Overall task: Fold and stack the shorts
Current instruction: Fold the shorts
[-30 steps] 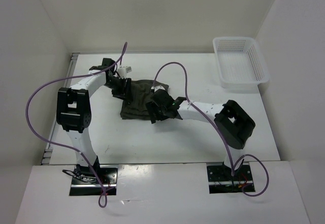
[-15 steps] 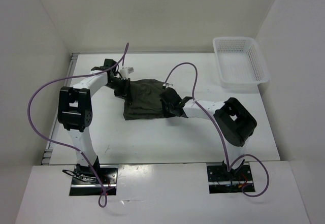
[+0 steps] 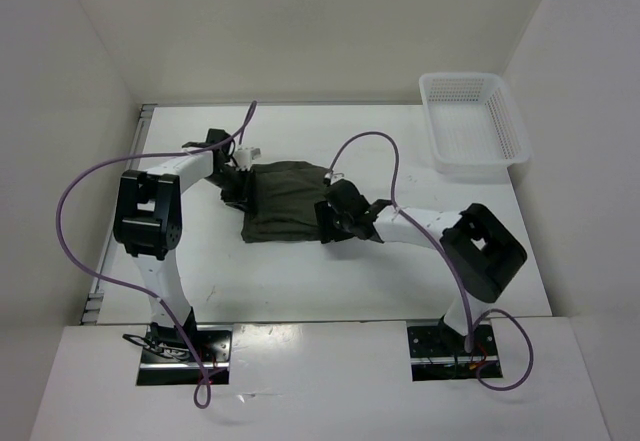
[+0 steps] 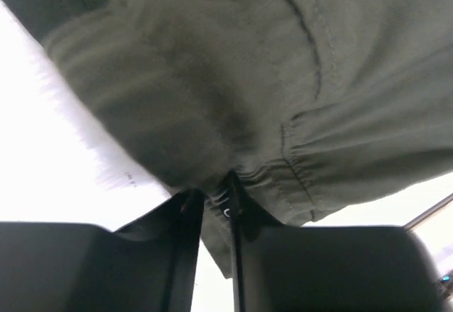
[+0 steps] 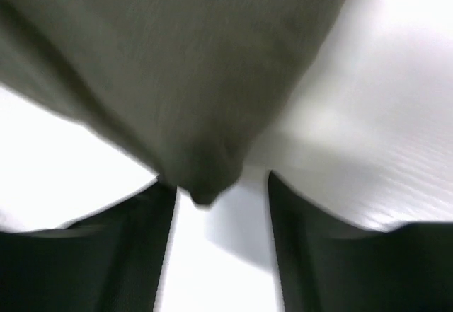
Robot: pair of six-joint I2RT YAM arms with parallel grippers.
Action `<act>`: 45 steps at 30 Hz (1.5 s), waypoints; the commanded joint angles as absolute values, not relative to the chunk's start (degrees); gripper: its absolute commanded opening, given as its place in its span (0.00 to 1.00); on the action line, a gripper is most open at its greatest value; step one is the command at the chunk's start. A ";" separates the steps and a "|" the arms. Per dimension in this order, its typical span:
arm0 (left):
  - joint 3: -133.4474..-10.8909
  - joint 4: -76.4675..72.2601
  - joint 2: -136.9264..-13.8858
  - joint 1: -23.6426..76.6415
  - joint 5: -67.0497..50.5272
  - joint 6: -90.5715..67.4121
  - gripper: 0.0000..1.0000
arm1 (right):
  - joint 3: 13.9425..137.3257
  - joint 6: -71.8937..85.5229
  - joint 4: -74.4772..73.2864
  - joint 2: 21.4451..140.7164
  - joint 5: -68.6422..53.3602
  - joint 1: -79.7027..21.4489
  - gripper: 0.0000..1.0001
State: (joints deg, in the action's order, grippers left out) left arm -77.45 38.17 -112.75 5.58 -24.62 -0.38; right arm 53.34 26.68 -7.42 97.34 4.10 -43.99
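The dark olive-green shorts [image 3: 288,201] lie spread flat on the white table between both arms. My left gripper [image 3: 236,187] is at their left edge. In the left wrist view the gripper [image 4: 214,197] is shut on the gathered waistband of the shorts [image 4: 233,78]. My right gripper [image 3: 332,221] is at their right edge. In the right wrist view the gripper [image 5: 221,185] is open, and a blurred corner of the shorts [image 5: 198,100] hangs just in front of the left finger [image 5: 106,255], loose between the jaws.
A white plastic mesh basket [image 3: 492,157] stands at the back right corner of the table [image 3: 400,281]. White walls close the table on the left, back and right. Purple cables loop over both arms.
My right gripper has moved right, drawing the bunched shorts out flatter and wider. The right arm's elbow has swung right. My left gripper has stayed at the left edge.
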 commanded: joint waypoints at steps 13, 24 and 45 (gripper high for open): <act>-87.71 43.16 -109.59 2.72 -30.94 0.00 0.65 | 50.01 26.53 -1.94 78.73 -7.47 -34.73 0.74; -91.49 37.00 -118.03 2.72 -30.06 0.00 0.69 | 55.20 29.45 -1.14 99.84 -21.70 -28.83 0.61; -86.92 35.24 -126.12 4.56 -41.29 0.00 0.11 | 53.44 25.58 -5.53 95.63 -14.34 -20.49 0.60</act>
